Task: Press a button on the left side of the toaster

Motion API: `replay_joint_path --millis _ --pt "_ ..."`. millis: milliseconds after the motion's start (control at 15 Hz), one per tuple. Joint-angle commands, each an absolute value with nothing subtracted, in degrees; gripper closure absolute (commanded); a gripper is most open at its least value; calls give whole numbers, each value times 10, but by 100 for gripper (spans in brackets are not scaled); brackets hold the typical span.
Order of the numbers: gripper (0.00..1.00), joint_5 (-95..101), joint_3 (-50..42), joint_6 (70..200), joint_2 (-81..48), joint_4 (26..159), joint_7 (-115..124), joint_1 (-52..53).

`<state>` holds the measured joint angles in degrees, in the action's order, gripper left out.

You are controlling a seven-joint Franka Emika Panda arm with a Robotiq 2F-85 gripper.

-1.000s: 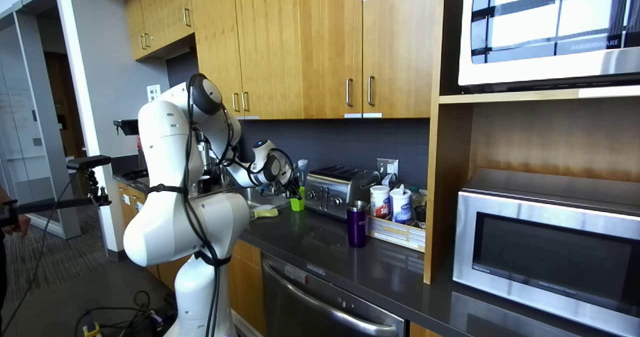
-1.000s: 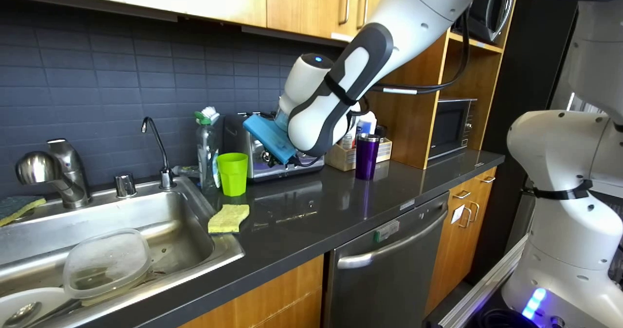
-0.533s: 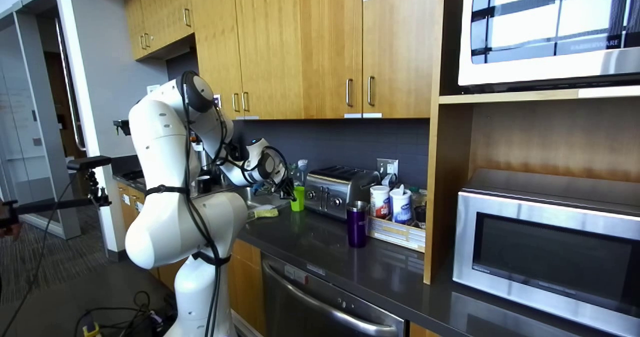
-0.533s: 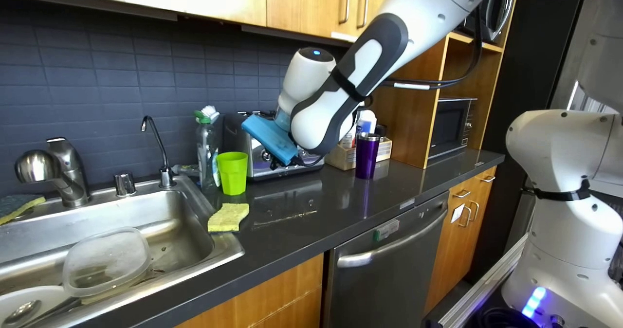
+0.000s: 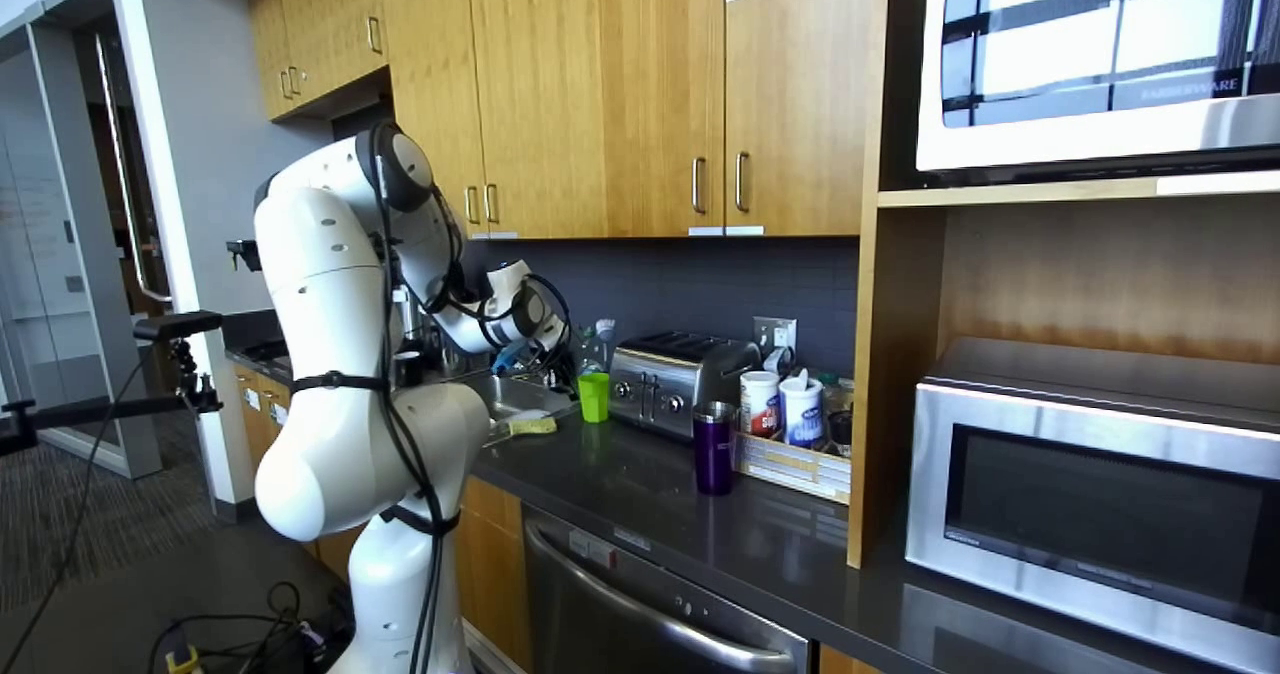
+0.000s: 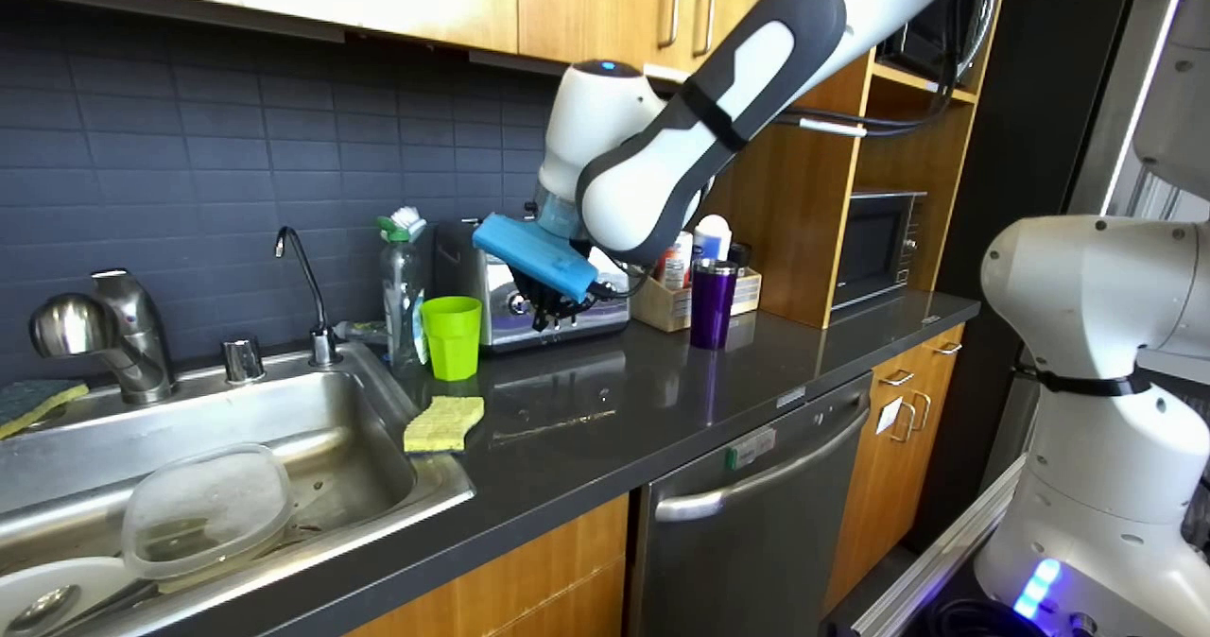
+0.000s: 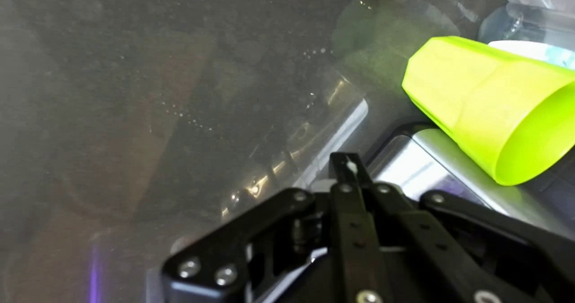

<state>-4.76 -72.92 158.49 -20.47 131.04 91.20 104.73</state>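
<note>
Exterior views both show me the wooden cabinets [image 5: 600,94] overhead, the dark table [image 6: 567,448] below them, and my white arm [image 5: 325,354] bent out over it. Under the table sits a steel dishwasher [image 6: 747,514], and in an exterior view I have the sink [image 6: 437,486], set into the table near the tiled wall [image 6: 284,146]. Next down comes a steel microwave [image 5: 1080,494] with a dark window, towards one end of the table.

The toaster [image 5: 680,379], brushed metal with a darker top, stands on the table by the same wall, between the sink and the microwave. I have the end effector [image 7: 352,164] tilted downward near the toaster's front with its fingers [image 7: 345,170] drawn together; in an exterior view a gap shows between it and the toaster.

A wooden box [image 6: 662,308] of canisters [image 5: 803,409] stands near the toaster, on the microwave side, and a clear tub [image 6: 208,505] sits in the sink. On the sink side of the toaster I see an upright bottle [image 6: 402,301]. The purple tumbler [image 5: 713,454] stands upright just in front of the box, and a lime-green cup [image 6: 453,337] stands upright just beside the toaster. Last, a yellow sponge [image 6: 444,423] lies at the sink's edge.
</note>
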Motion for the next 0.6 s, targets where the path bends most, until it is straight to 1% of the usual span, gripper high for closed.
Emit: replay_joint_path --millis 0,533 --pt "100 -14 -772 1526 -124 1313 853 1092" --pt "100 71 -840 1414 -22 1296 706 1150"
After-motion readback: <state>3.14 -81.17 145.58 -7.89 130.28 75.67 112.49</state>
